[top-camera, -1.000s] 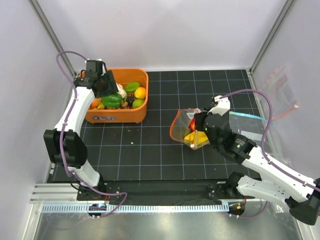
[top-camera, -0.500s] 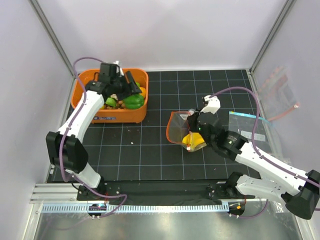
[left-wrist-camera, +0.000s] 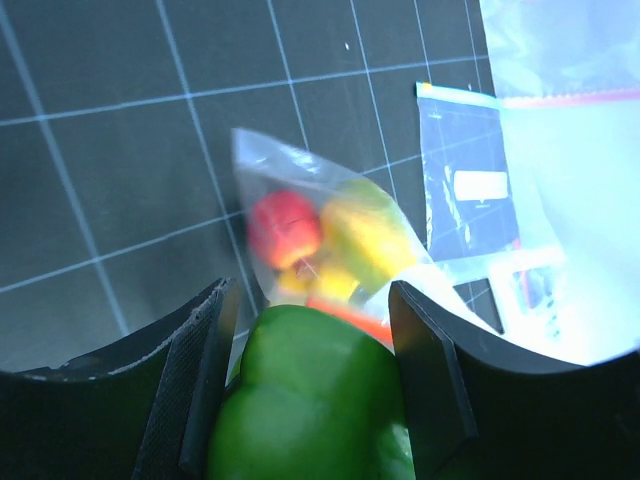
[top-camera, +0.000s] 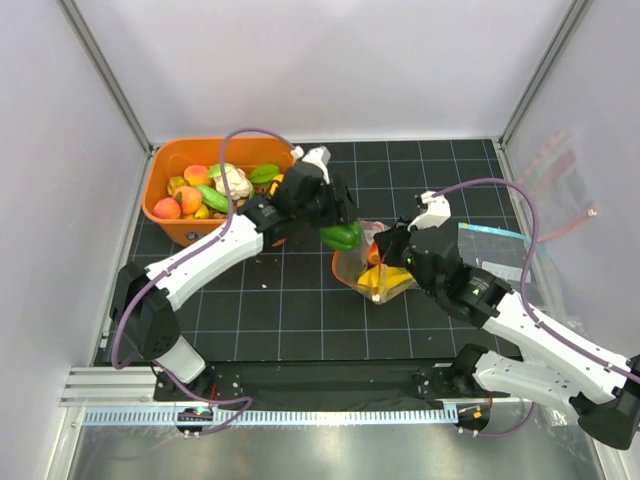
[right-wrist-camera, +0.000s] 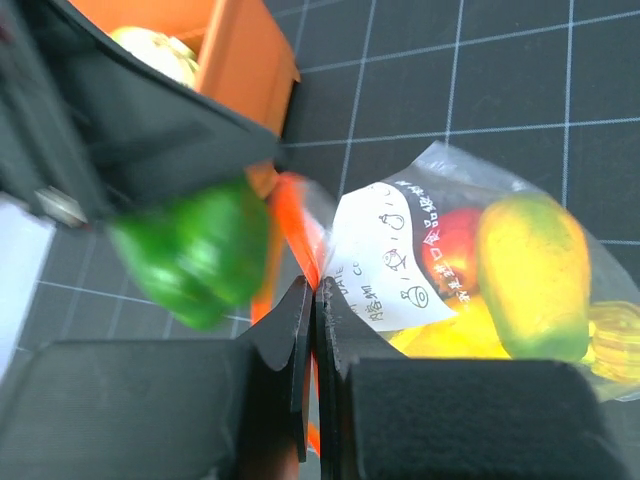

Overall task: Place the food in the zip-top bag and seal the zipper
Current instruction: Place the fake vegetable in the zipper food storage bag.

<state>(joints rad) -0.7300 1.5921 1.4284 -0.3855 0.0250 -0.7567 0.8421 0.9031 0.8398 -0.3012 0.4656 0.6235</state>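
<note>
Reference: I give every position relative to the zip-top bag (top-camera: 372, 272), which lies on the black gridded mat (top-camera: 260, 300).
Left arm: the left gripper (left-wrist-camera: 312, 375) has its two fingers clamped on either side of a green pepper (top-camera: 343, 237). It hangs at the bag's far-left rim.
Pepper height: the wrist view shows it clear of the mat, with the bag directly beyond it.
Right arm: the right gripper (right-wrist-camera: 313, 330) has its fingers pressed together on the zipper (right-wrist-camera: 292, 215), at the far end of the bag's mouth.
Zipper state: I read the red-orange strip as bowed into a loop, so the mouth stands open on the bag's left side.
Bag contents: a red piece (left-wrist-camera: 283, 225) and a yellow-green piece (left-wrist-camera: 365, 235) touch each other inside, with yellow showing beneath them.
Bag marking: a white label (right-wrist-camera: 385, 265) with printed text sits on the film just beside the pinch point.
Supply: the orange bin (top-camera: 200, 150) stands well apart, to the far left of the bag. It holds peaches (top-camera: 190, 198), a cauliflower (top-camera: 235, 183) and other green pieces.
Other item: a flat clear bag (top-camera: 490, 245) with a blue top edge lies just to the right of the bag.
</note>
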